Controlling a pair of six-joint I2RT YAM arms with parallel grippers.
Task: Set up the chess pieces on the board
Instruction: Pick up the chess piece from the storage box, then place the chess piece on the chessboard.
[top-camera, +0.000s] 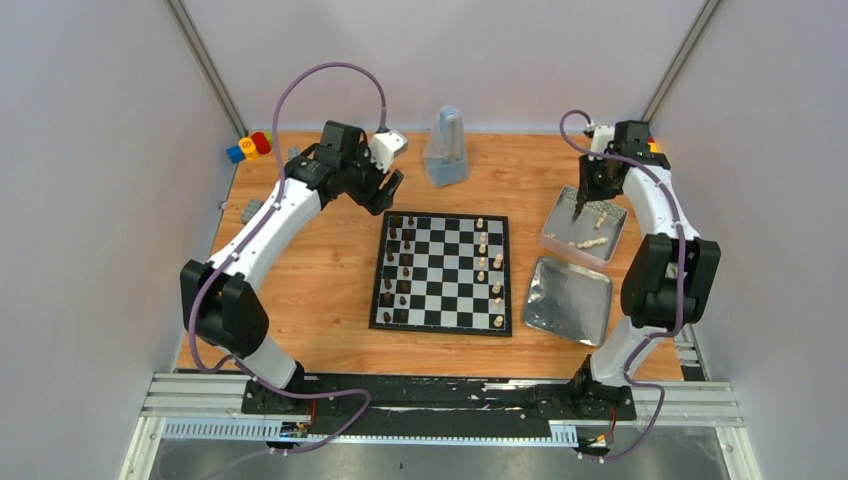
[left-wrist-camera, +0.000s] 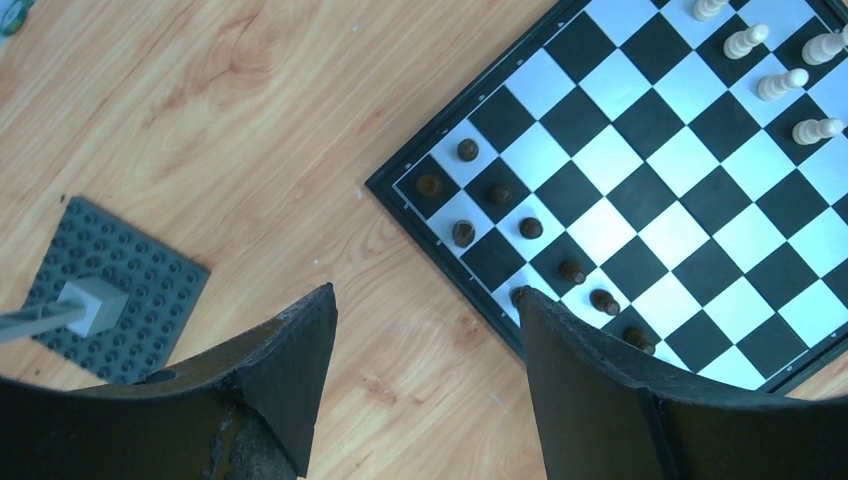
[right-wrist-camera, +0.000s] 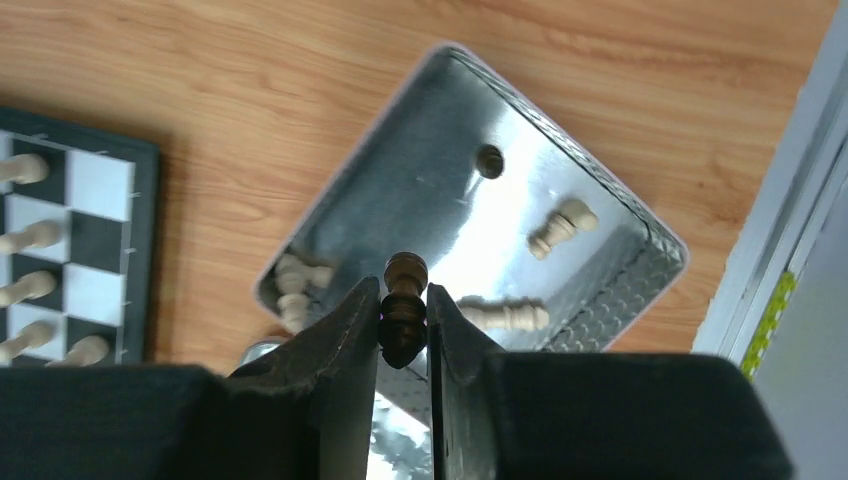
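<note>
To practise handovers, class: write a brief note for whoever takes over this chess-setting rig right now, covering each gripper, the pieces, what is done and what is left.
Left gripper: open, holding nothing, above the wooden table beside a corner of the black-and-white checked board.
Right gripper: shut on a dark brown turned chess piece, above the pale-sided plastic box.
Done: dark pieces stand along the board's left side, pale cream pieces along its right.
Left: place the held piece; several pale pieces lie in the box.
</note>
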